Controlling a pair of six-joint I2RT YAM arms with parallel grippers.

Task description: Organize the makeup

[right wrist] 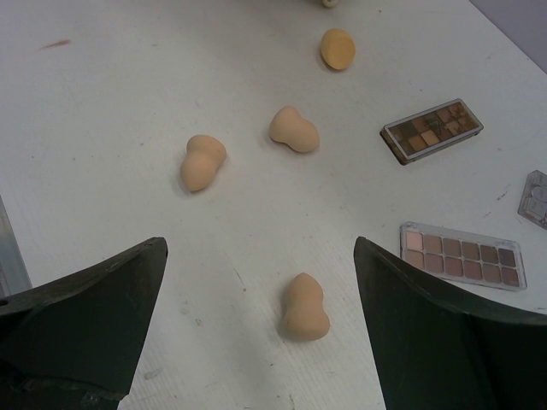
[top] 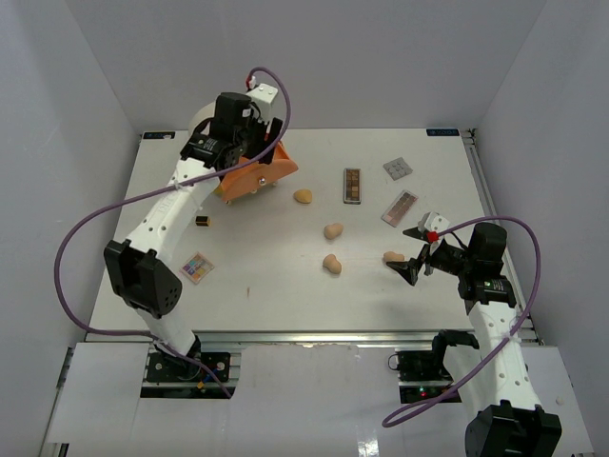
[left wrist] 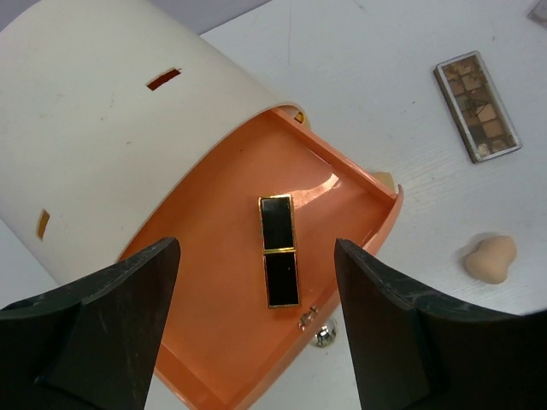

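Four tan sponges lie mid-table [top: 303, 196] [top: 333, 230] [top: 331, 265] [top: 392, 256]. A brown palette [top: 352, 186], a pink palette [top: 400, 207] and a grey palette [top: 398, 168] lie at the back right. A small dark compact [top: 202, 221] lies at the left. My left gripper [top: 249, 164] is open above the open orange drawer [left wrist: 214, 342], where a black-gold case [left wrist: 279, 250] lies flat. My right gripper [right wrist: 261, 333] is open, with the nearest sponge [right wrist: 305, 307] on the table below and beyond its fingers. The right gripper also shows in the top view [top: 407, 252].
The round cream drawer unit [left wrist: 111, 128] stands at the back left. A small multicolour palette [top: 197, 268] lies near the left front. The right wrist view shows the other sponges [right wrist: 202, 162] [right wrist: 293, 130] [right wrist: 338, 49] and the palettes [right wrist: 432, 130] [right wrist: 461, 255].
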